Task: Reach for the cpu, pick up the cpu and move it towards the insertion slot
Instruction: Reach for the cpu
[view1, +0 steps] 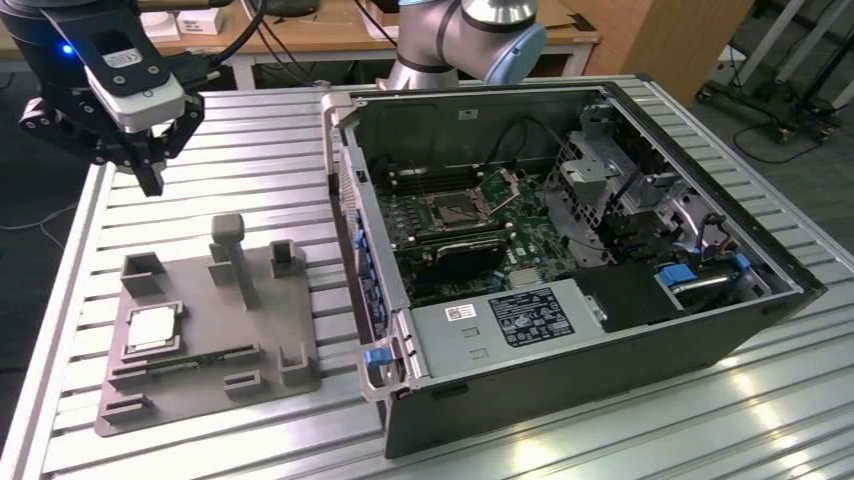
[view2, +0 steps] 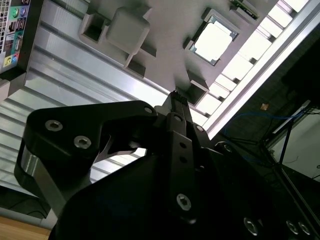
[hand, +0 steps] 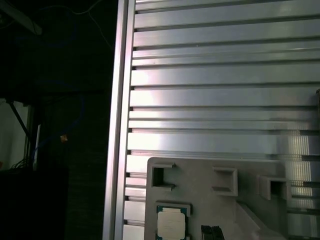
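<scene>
Cpu (view1: 151, 327) seated silver face up in a recess of the grey fixture plate (view1: 274, 305) on the bench (view1: 267, 130), located for a repeatable pickup. Hand (view1: 150, 180) pressed together, empty, poised over the bench well apart from it. Insertion slot (view1: 454, 208) inside the open computer case (view1: 601, 330), retention plate hinged up for loading.

Grey fixture tray (view1: 267, 330) lies lower left on slatted aluminium table (view1: 267, 130). Open black computer case (view1: 601, 385) stands centre-right, just beside the tray. Wooden desk (view1: 307, 40) along top edge.
</scene>
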